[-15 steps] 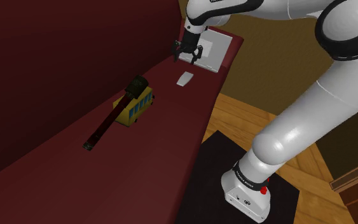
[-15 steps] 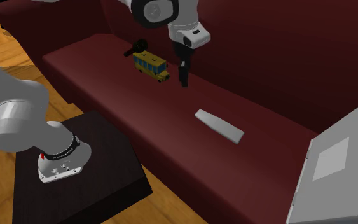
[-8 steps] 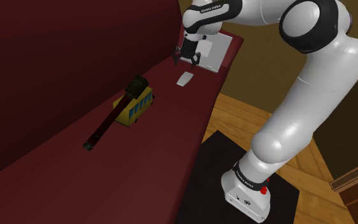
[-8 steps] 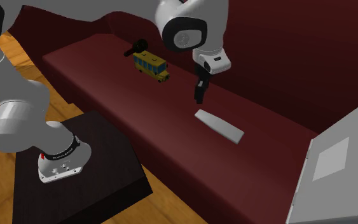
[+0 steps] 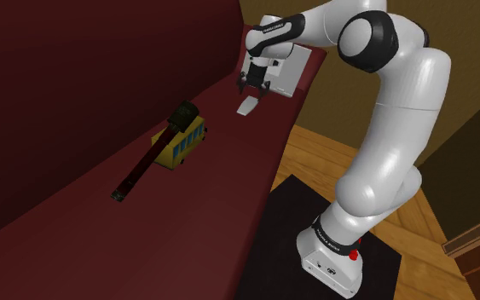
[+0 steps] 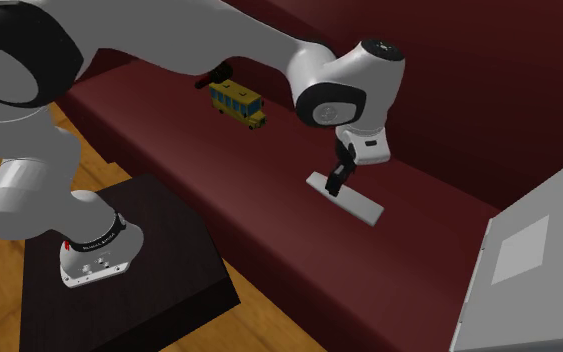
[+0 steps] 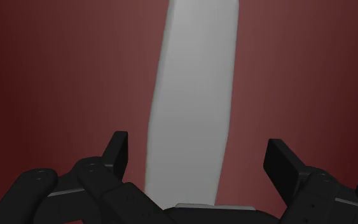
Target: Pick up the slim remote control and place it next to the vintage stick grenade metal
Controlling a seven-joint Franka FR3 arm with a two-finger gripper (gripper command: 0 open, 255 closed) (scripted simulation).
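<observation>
The remote control (image 7: 193, 95), a slim pale grey slab, lies flat on the dark red sofa seat (image 5: 170, 222), well apart from the stick grenade (image 5: 148, 162). The grenade is a dark stick that rests propped against a yellow toy bus (image 5: 182, 143). The end effector (image 7: 198, 156) hangs low over one end of the remote. Its fingers stand wide apart, one on each side of the slab's narrow width, and hold nothing. That alignment looks chosen so the fingers can close across the short dimension, since the length would not fit between them.

The wrist view makes the straddle plain: there is red seat between each finger and the remote's edges, so nothing is touching yet. The second exterior view instead shows the height, with the fingertips close above the end of the remote nearer the bus. The shoulder view gives the layout for the carry. Grenade and bus sit further along the seat toward that view's lower left, and a grey flat case (image 5: 285, 68) lies at the far end behind the arm.
</observation>
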